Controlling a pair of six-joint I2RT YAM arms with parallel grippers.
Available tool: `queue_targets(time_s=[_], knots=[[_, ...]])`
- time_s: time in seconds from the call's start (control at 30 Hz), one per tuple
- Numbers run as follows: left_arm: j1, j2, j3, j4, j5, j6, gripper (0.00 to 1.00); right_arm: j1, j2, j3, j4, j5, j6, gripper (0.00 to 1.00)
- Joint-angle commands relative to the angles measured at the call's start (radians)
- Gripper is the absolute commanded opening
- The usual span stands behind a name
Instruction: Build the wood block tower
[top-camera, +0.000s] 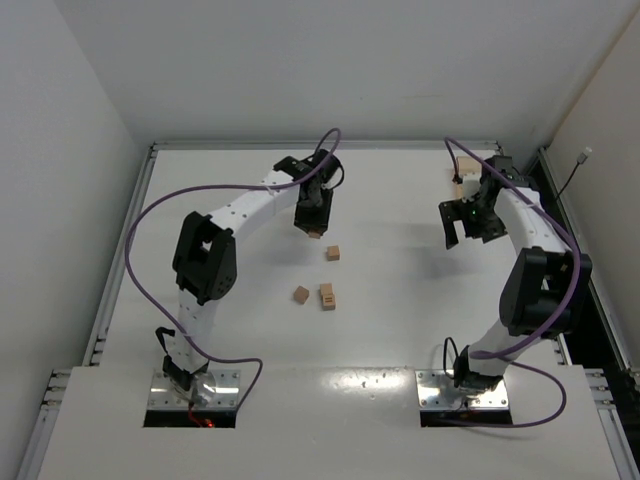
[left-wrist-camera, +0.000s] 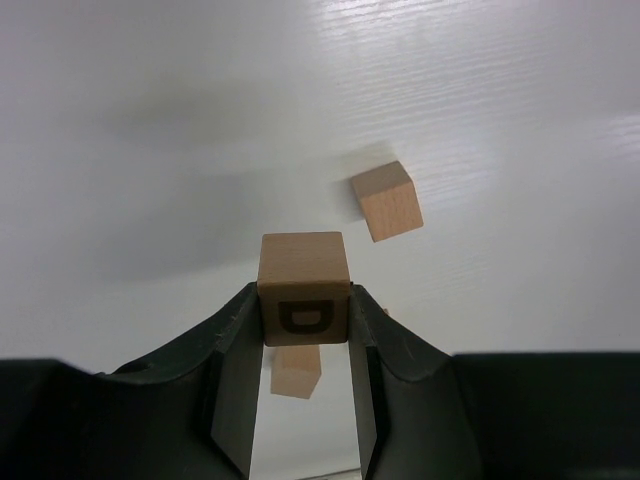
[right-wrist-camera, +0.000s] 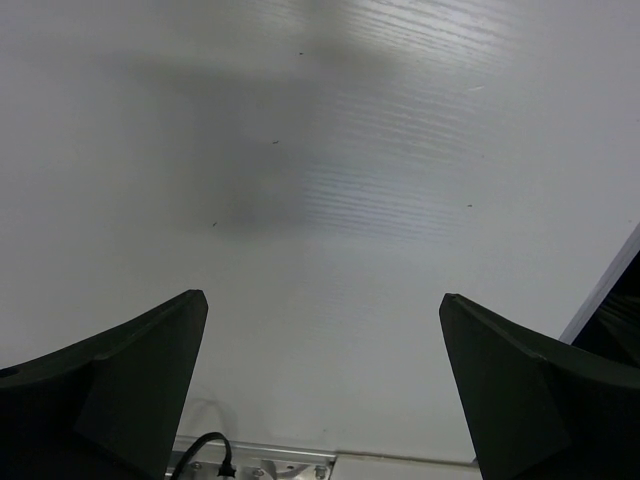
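My left gripper (top-camera: 312, 228) is shut on a light tan cube (left-wrist-camera: 304, 290) with a dark "D" on its near face and holds it above the table. On the table in front of it lie a single cube (top-camera: 333, 253), another single cube (top-camera: 300, 294) and a short column of cubes (top-camera: 327, 296). In the left wrist view one loose cube (left-wrist-camera: 386, 200) lies ahead to the right, and another (left-wrist-camera: 296, 370) shows below between the fingers. My right gripper (top-camera: 460, 236) is open and empty over bare table (right-wrist-camera: 320, 200).
A larger tan wooden box sits at the back right, behind the right arm. White walls enclose the table on three sides. A purple cable loops from each arm. The table's metal edge rail (right-wrist-camera: 280, 465) shows under the right gripper.
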Motion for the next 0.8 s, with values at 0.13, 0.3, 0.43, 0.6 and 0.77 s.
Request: queue_targets(time_s=[0.13,0.3,0.43,0.6,0.77], knots=[[-0.052,0.012,0.038,0.036,-0.023,-0.117,0.0,0.006,-0.085,-0.067,-0.003,-0.016,0.014,1.0],[-0.071,0.025,0.038,0.047,-0.047,-0.152,0.0,0.006,-0.094,-0.077,-0.003,-0.017,0.014,1.0],[-0.089,0.034,0.038,0.056,-0.067,-0.153,0.0,0.006,-0.103,-0.086,-0.003,-0.017,0.023,1.0],[-0.089,0.046,0.038,0.067,-0.078,-0.171,0.0,0.006,-0.103,-0.086,-0.003,-0.026,0.023,1.0],[-0.089,0.08,0.056,0.076,-0.067,-0.171,0.0,0.006,-0.085,-0.077,-0.003,-0.026,0.023,1.0]])
